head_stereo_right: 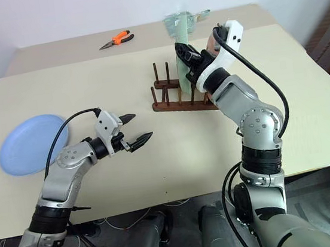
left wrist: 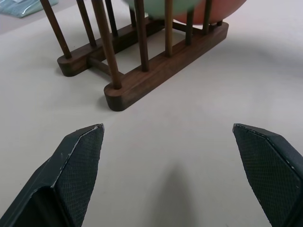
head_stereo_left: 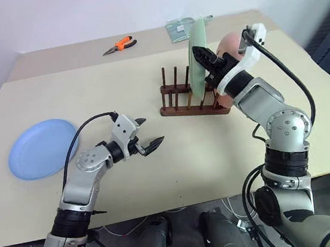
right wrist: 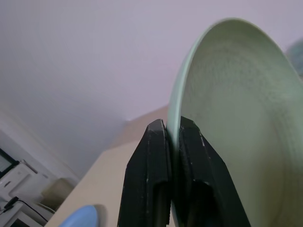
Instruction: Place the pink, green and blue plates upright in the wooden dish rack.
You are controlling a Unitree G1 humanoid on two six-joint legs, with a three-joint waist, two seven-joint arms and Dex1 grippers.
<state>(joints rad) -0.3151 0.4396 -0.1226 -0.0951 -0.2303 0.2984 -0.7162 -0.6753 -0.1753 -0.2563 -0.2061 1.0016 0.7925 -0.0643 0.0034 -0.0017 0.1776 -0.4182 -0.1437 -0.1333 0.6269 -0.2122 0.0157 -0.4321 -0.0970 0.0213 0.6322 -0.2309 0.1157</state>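
The green plate (head_stereo_left: 198,59) stands upright between the pegs of the wooden dish rack (head_stereo_left: 181,106), which sits a little right of the table's middle. My right gripper (right wrist: 173,122) is shut on the plate's upper rim, one finger on each face. Just to the right of the green plate, the pink plate (head_stereo_left: 226,46) also stands in the rack, partly hidden by my right wrist. At the table's left side the blue plate (head_stereo_left: 43,148) lies flat. My left gripper (head_stereo_left: 152,131) hovers open and empty above the table, in front of the rack and pointing towards it.
Orange-handled pliers (head_stereo_left: 120,44) lie at the back of the table. A clear plastic packet (head_stereo_left: 178,28) lies behind the rack. The beige table (head_stereo_left: 177,176) has open surface between the blue plate and the rack.
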